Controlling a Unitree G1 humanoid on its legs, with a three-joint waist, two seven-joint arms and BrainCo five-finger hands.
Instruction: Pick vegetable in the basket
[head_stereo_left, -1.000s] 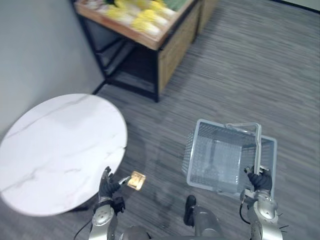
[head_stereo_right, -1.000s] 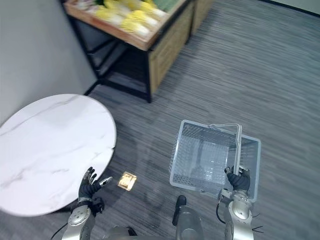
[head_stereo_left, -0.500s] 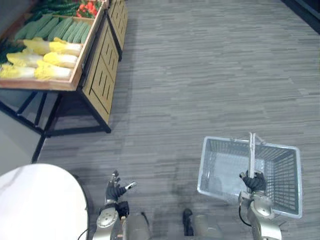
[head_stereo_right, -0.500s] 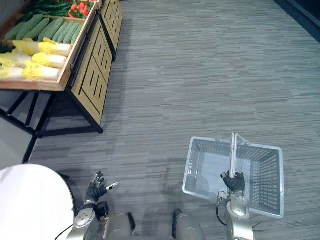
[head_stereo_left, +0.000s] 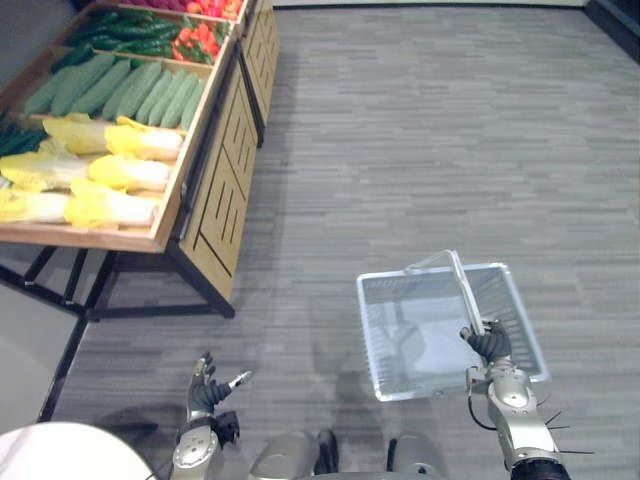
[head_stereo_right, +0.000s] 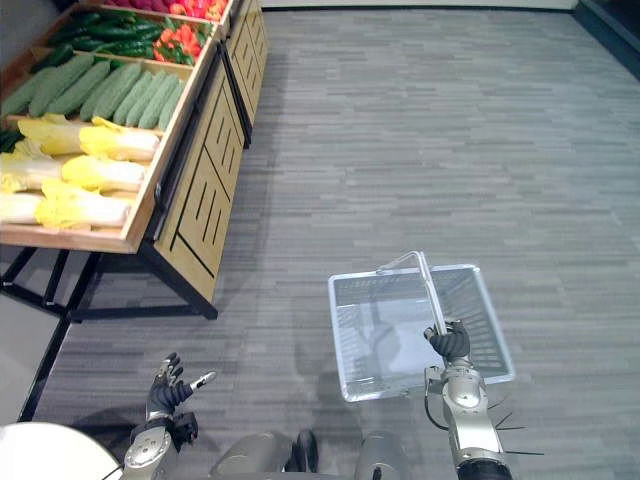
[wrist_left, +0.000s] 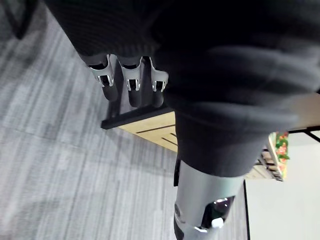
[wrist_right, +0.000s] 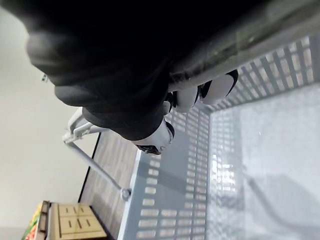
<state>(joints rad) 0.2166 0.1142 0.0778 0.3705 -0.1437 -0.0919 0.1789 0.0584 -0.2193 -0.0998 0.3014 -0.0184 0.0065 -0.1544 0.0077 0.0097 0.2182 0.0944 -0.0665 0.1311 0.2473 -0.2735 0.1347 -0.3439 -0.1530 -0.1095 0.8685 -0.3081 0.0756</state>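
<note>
A grey plastic basket (head_stereo_left: 374, 335) hangs low over the floor on my right, with nothing inside. My right hand (head_stereo_left: 487, 345) is shut on its handle (head_stereo_left: 461, 289); its fingers (wrist_right: 200, 92) curl round the bar. My left hand (head_stereo_left: 210, 392) is open and holds nothing, low on the left above the carpet, fingers (wrist_left: 131, 82) spread. The vegetables lie in a wooden stand (head_stereo_left: 218, 190) at the upper left: yellow cabbages (head_stereo_left: 110, 170), green cucumbers (head_stereo_left: 120, 90) and red peppers (head_stereo_left: 195, 40). Both hands are well away from the stand.
The stand rests on black metal legs (head_stereo_left: 95, 290) with dark room beneath. The rim of a white round table (head_stereo_left: 50, 450) shows at the lower left corner. Grey striped carpet (head_stereo_left: 420, 140) stretches ahead and to the right.
The camera has swung, so the stand now sits closer at the left and the table has slid almost out of view. My right hand keeps hold of the basket handle.
</note>
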